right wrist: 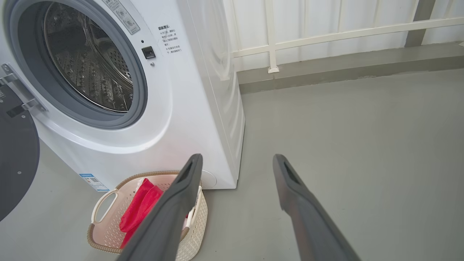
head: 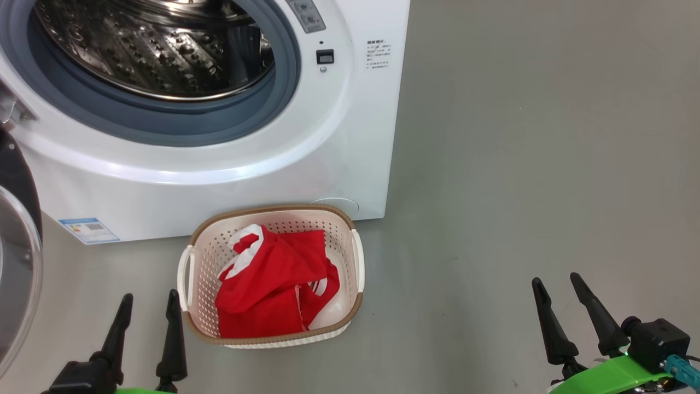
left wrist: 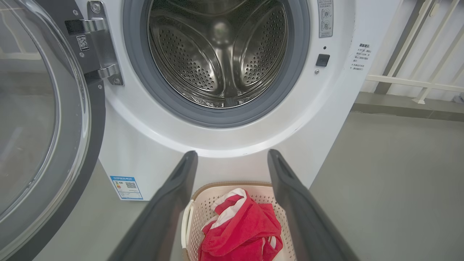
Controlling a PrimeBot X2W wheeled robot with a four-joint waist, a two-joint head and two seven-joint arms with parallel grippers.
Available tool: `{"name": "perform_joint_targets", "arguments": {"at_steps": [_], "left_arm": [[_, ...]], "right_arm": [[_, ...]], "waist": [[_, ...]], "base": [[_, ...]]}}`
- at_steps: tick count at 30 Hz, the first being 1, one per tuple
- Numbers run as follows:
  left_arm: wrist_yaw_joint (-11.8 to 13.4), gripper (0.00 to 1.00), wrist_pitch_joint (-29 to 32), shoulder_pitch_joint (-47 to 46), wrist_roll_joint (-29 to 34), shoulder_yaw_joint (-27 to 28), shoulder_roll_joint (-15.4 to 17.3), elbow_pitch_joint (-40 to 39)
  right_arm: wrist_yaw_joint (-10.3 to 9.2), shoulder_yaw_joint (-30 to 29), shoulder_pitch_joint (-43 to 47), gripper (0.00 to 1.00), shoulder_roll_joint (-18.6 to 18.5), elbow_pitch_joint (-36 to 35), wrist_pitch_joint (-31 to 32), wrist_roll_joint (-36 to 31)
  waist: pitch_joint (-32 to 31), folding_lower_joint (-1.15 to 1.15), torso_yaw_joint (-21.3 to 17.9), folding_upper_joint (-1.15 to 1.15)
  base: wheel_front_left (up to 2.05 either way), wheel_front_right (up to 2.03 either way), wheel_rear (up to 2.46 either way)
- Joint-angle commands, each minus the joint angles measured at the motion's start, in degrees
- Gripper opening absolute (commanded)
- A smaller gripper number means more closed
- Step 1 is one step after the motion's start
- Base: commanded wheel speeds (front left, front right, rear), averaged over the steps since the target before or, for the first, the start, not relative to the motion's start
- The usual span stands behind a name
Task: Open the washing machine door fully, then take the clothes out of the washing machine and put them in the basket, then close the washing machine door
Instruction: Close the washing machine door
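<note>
Head view, bottom edge first: the left gripper [head: 150, 296] sits at the lower left and the right gripper [head: 556, 280] at the lower right, both with fingers spread wide and nothing between them. Just above, nearer the left one, the basket [head: 356, 257] stands on the floor [head: 519, 164] just before the washer [head: 219, 180], with the clothes [head: 268, 284] bunched inside it. The washer takes the upper left, and what shows of its drum [head: 158, 49] is bare steel, so I judge the unloading done and closing the door the step that remains. The door [head: 16, 257] hangs swung out along the left edge of the frame, left of the left gripper and well apart from the right one, so the left arm is nearer. The door is round, so the hinge [left wrist: 98, 43] matters more than any long axis. It sits at the upper left of the left wrist view, so the push should go rightward toward the opening. The floor is smooth, grey and level. In the right wrist view a white railing [right wrist: 326, 34] crosses the top of the frame beyond the washer.
</note>
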Motion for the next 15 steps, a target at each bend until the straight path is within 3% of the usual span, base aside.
{"name": "perform_joint_targets", "arguments": {"at_steps": [1,9,15], "left_arm": [[-0.33,1.00,-0.52,-1.13,0.35,1.93,0.86,-1.21],[0.06,1.00,-0.52,-1.29,-0.08,1.68,0.86,-0.93],[0.82,1.00,-0.52,-1.13,-1.15,0.73,0.86,-0.92]], "right_arm": [[0.37,1.07,-0.88,1.00,-0.65,-1.17,-0.37,-0.51],[0.37,1.12,-0.85,1.00,-0.56,-1.14,-0.37,-0.59],[0.37,2.02,-1.18,1.00,-0.99,-0.99,-0.37,-0.65]], "waist": [[-0.07,0.00,0.00,0.00],[-0.39,0.00,0.65,0.00],[-0.72,0.00,3.31,0.00]], "base": [[0.00,0.00,0.00],[0.00,0.00,0.00],[0.00,0.00,0.00]]}}
